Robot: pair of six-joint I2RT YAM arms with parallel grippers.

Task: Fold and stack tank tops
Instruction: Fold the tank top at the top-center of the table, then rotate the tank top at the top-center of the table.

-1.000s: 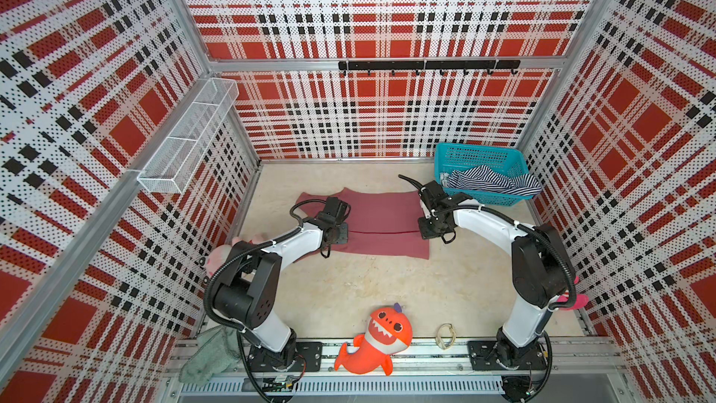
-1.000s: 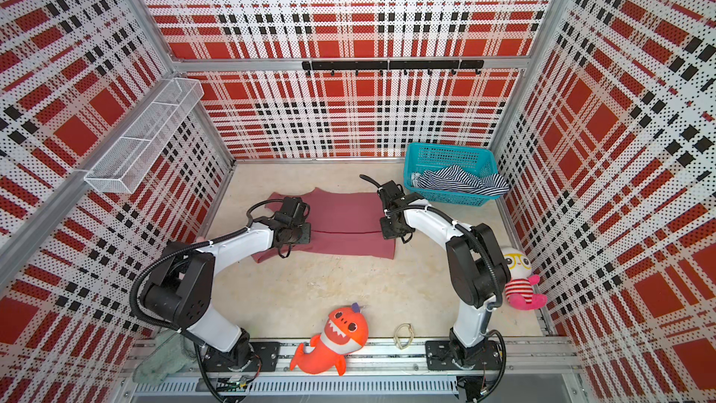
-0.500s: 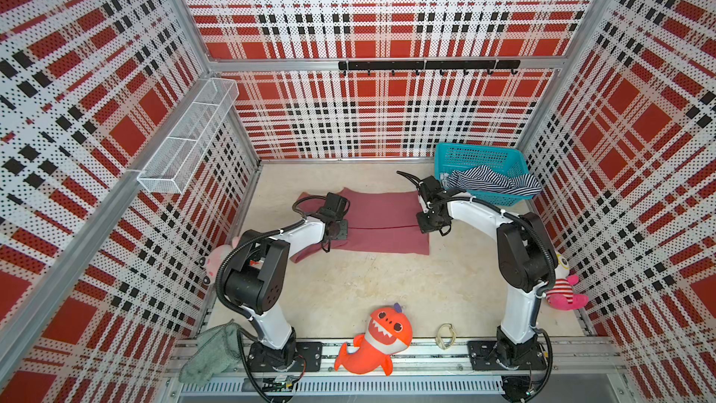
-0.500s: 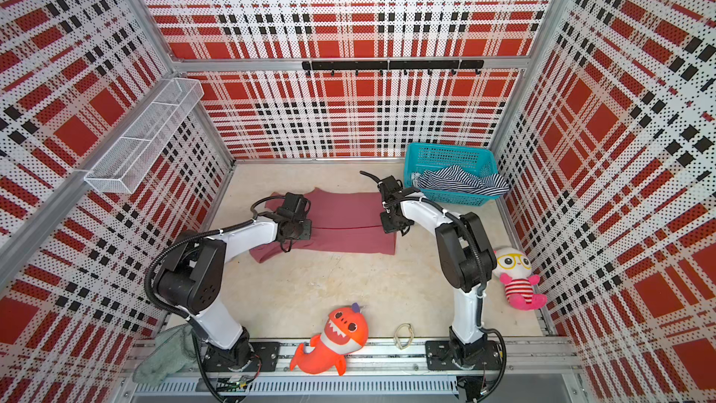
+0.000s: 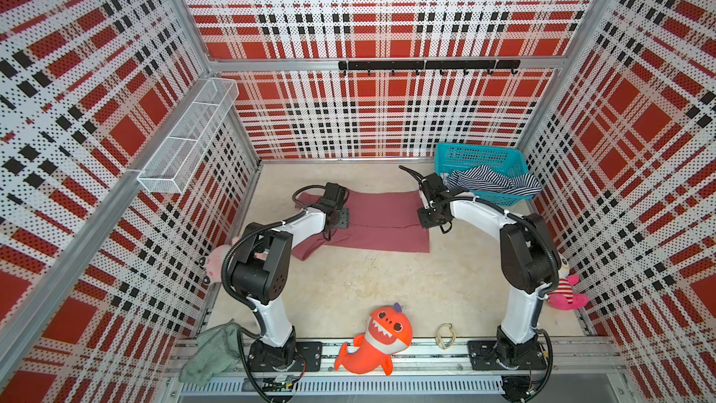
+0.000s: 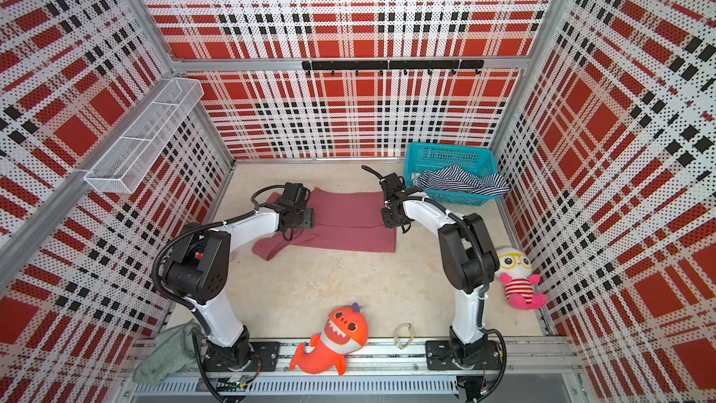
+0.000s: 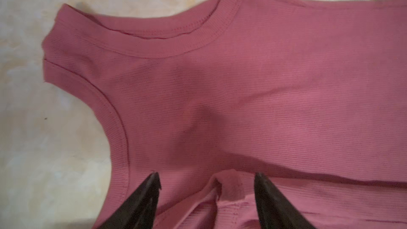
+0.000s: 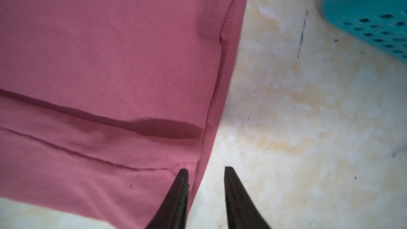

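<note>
The dusty rose tank top [image 5: 381, 213] lies flat at the back of the table, with a fold line running across its middle [image 6: 348, 222]. My left gripper [image 7: 207, 179] is open over its neck end, and a small pinched-up bit of cloth stands loose between the fingers [image 7: 152, 186]. At the hem end my right gripper [image 8: 206, 169] is open; one fingertip is over the cloth edge, the other over bare table. In both top views the grippers [image 5: 343, 219] [image 5: 428, 220] sit low on the two ends. The striped tank top [image 5: 492, 182] lies crumpled in the teal basket [image 5: 476, 148].
An orange shark plush [image 5: 381, 337] and a small ring [image 5: 445, 336] lie at the front edge. A grey-green towel [image 5: 213, 354] hangs at the front left. Plush toys sit by the left [image 5: 217, 261] and right [image 5: 565, 292] walls. A wire shelf [image 5: 190, 141] juts from the left wall.
Both grippers were shut on the rose top's edge and have now opened, letting the folded-over cloth lie. Both arms' elbows have swung inward.
</note>
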